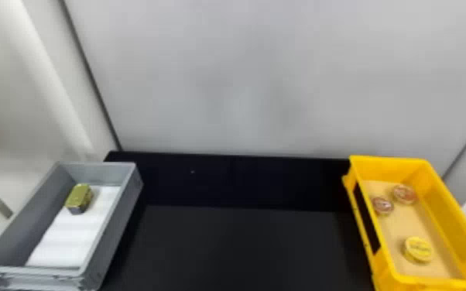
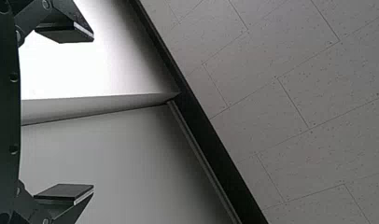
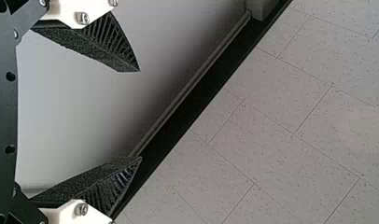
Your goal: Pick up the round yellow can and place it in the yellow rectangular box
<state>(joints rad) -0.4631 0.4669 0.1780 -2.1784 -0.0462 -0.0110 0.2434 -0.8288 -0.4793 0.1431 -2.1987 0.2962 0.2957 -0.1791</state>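
Observation:
In the head view, a round yellow can (image 1: 418,249) lies on the tan floor of the yellow rectangular box (image 1: 446,216), toward its near end at the right. My left gripper (image 2: 93,113) stands open in the left wrist view, with nothing between its fingers and wall and ceiling beyond. The right wrist view has my right gripper (image 3: 140,115) open too, its fingers wide apart and holding nothing, against a similar background.
Two round reddish cans (image 1: 404,194) lie at the far end of the yellow box. At the left, a grey box (image 1: 114,232) holds a white sheet (image 1: 65,240) and a small green-gold block-shaped can (image 1: 79,197). A black table (image 1: 240,247) spans between the boxes.

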